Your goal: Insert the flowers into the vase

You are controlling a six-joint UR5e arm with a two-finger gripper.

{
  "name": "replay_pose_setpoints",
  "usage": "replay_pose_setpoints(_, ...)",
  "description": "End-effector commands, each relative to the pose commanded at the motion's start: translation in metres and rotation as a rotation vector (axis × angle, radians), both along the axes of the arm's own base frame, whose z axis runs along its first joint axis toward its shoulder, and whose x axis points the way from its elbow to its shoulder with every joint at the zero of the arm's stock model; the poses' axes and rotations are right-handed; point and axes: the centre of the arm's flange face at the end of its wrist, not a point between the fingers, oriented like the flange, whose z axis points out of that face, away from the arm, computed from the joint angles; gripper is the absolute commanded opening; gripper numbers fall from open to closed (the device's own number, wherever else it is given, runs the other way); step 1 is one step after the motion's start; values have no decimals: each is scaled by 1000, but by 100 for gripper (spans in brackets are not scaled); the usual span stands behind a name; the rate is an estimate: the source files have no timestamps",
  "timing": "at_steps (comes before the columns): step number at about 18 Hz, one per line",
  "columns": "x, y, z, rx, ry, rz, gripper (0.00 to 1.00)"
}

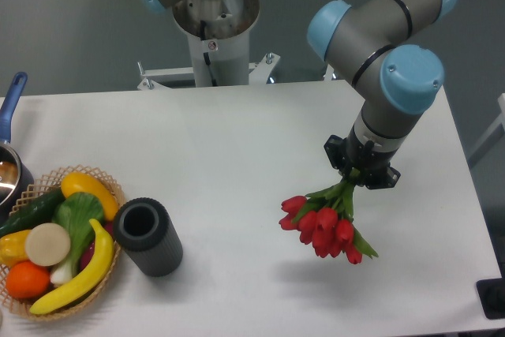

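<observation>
Far left of the gripper, I see the short dark grey matte cylindrical vase (147,234) standing against a wicker basket of vegetables (47,305). Well right of the vase, my black two-finger gripper (357,177) clamps the green stems of the red tulip bunch (323,222), buds hanging downward above the table. I judge it light, soft, crushable; stems are the right hold. Wrist points down.
</observation>
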Motion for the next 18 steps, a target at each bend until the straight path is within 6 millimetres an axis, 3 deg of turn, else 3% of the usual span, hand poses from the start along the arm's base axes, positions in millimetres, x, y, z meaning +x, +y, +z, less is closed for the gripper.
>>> replay_pose_setpoints(6,29,31,46,256,15,-13,0)
replay_pose_setpoints(12,57,63,77,490,-53,39,0)
replay_pose_setpoints(18,89,76,115,700,-193,20,0)
